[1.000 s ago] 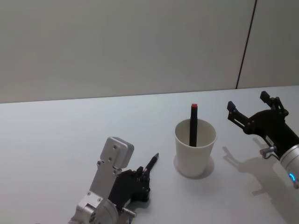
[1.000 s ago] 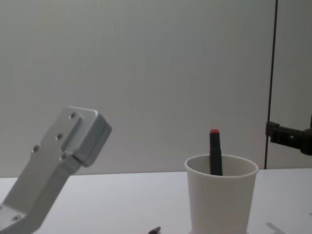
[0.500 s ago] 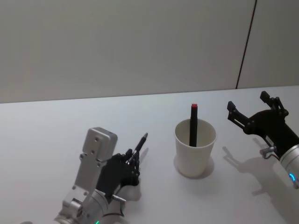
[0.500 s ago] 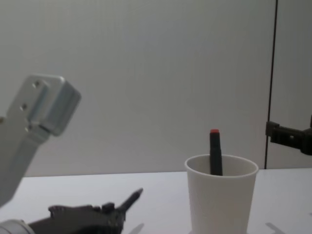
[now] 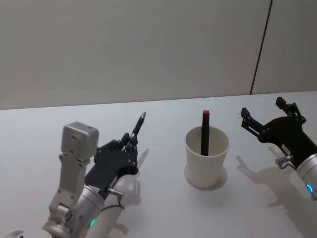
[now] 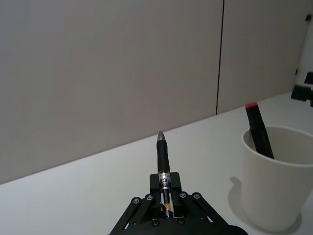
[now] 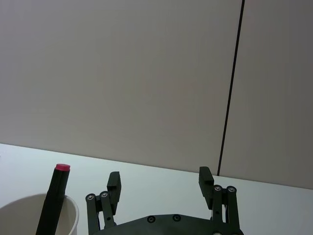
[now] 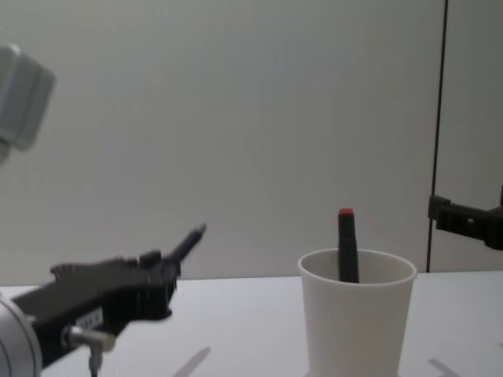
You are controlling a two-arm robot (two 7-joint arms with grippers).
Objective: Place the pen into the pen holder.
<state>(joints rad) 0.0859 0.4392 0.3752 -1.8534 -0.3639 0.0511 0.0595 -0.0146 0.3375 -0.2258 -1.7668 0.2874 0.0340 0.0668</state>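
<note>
My left fingers (image 6: pixel 155 182) are pinched on the lower end of the pen (image 6: pixel 163 152), so the left gripper (image 5: pixel 130 142) carries it clear of the table (image 5: pixel 44 129), its tip slanting up and away from me. The pen hangs well to the left of the pen holder (image 5: pixel 207 166), the white paper cup standing upright near the middle of the table. I am gripping near one end, so I judge the pen could pivot in the pinch as I swing it over and turn it downward. If it comes in at a slant it may catch the rolled rim, and a light paper cup tips easily. A black marker with a red cap (image 5: pixel 204 130) already leans inside against the far rim, and my pen could knock into it on the way down. My right gripper (image 5: pixel 262 109) hovers to the cup's right, fingers spread, apart from it. A plain wall (image 5: pixel 148 49) stands behind.
</note>
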